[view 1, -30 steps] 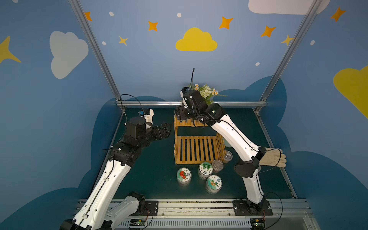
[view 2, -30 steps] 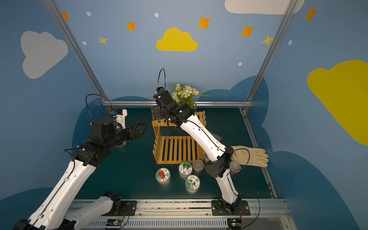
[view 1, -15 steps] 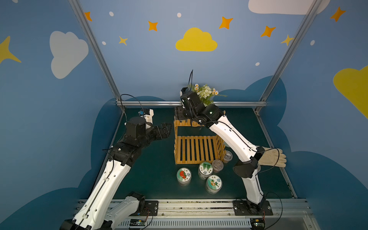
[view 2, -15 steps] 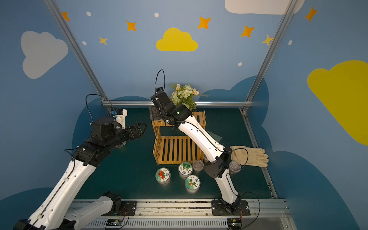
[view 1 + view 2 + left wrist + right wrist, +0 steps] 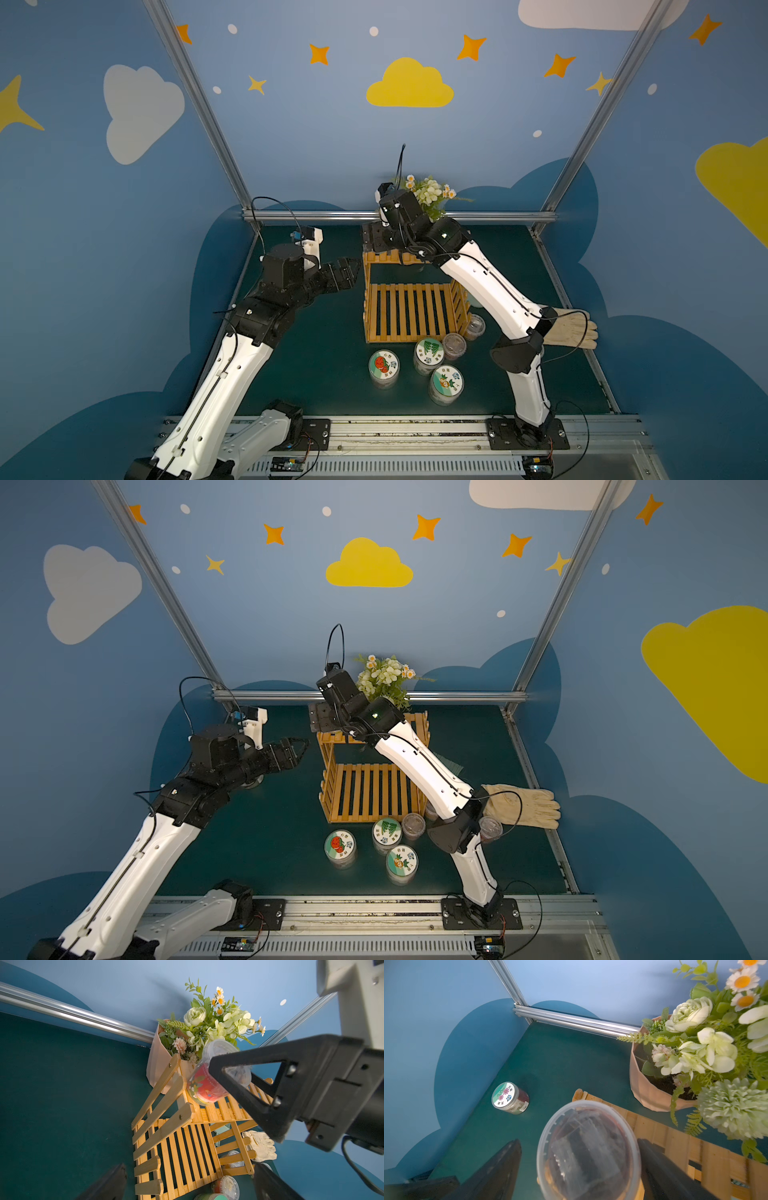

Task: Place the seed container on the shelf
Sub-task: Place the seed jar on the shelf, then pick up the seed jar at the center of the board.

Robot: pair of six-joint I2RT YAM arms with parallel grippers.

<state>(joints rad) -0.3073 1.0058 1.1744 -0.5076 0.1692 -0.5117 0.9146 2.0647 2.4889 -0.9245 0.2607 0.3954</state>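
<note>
Your seed jar [image 5: 588,1153] stood atop the mid-frame shelf [image 5: 409,316], right gripper [image 5: 579,1141] parted around it, left gripper [image 5: 352,270] spread wide; only retreat seemed left.

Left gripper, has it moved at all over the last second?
No. In a top view the left gripper hovers at the same gap from the shelf as before, jaws open and empty.

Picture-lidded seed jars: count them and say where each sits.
4. Three stand before the shelf: red-fruit jar, green-leaf jar, nearest jar. The flower jar stands apart, by the left arm. Others may be hidden.
</note>
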